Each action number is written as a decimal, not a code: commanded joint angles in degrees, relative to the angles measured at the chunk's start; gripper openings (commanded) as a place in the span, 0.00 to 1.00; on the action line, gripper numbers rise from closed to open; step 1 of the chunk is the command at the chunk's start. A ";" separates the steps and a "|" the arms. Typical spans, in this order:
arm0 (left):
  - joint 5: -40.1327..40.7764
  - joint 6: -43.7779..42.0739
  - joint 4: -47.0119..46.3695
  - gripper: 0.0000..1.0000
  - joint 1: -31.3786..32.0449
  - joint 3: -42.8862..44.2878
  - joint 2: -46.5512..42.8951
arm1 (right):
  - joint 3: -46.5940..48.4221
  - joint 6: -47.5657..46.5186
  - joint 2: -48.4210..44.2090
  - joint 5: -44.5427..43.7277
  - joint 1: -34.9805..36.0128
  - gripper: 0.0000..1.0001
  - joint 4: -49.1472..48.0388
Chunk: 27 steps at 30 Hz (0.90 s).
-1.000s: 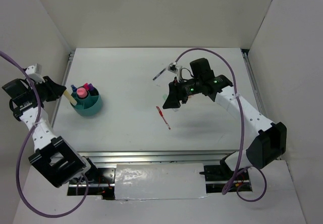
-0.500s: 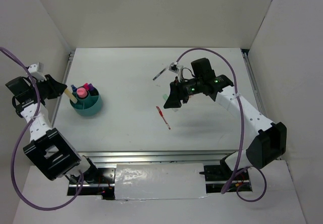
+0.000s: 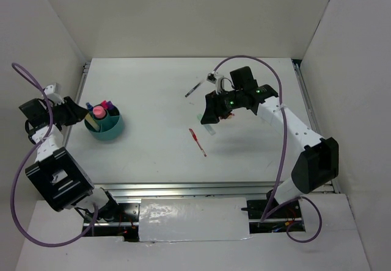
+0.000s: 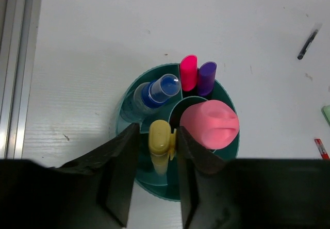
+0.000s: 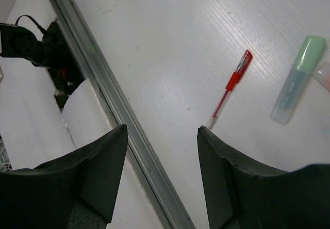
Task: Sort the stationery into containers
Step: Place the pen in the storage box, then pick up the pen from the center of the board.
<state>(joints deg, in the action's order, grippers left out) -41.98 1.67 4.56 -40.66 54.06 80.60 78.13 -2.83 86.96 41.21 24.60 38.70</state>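
My left tool (image 4: 157,131) sits at the teal cup (image 4: 125,111), its fingers (image 4: 122,177) closely flanking a yellow highlighter (image 4: 160,138) that stands in the cup's near compartment. A sliver of teal shows between the highlighter and one finger, so I cannot tell whether it is clamped or loose.

Just beyond the tool tips, the cup also holds:
- a clear blue-capped tube (image 4: 157,91), ahead and to the left
- a pink highlighter (image 4: 188,70) and a purple marker (image 4: 207,77), side by side at the far wall
- a broad pink rounded cap (image 4: 210,125), clear of the right finger

My right tool (image 3: 209,115) hangs above the tabletop (image 3: 153,88) with its fingers (image 5: 98,167) spread wide and nothing between them. A red pen (image 5: 229,87) lies flat on the tabletop ahead of the gap. A pastel green highlighter (image 5: 296,82) lies to the right of the pen, apart from it. From above, a thin dark pen (image 3: 193,89) lies just beyond this tool, toward the back.
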 commanded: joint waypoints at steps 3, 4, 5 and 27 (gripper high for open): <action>-0.12 -0.97 -3.94 0.54 0.32 -0.01 -0.62 | 3.17 -0.16 2.33 -6.57 -0.08 0.64 1.46; 0.05 -0.97 -3.94 0.57 0.32 0.25 -0.62 | 3.78 0.02 3.04 -9.02 -0.25 0.65 1.99; 0.14 -0.97 -3.51 0.60 0.24 0.69 -0.44 | 5.00 0.19 4.78 -10.17 -0.08 0.65 3.13; -2.32 -6.33 2.03 0.69 5.42 3.77 -19.59 | 17.93 -4.73 27.02 -32.15 2.56 0.52 7.88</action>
<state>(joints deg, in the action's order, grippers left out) -42.83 -1.30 5.43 -36.38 57.23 63.20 91.94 -6.37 111.39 13.34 26.37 46.22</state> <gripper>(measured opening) 0.682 0.532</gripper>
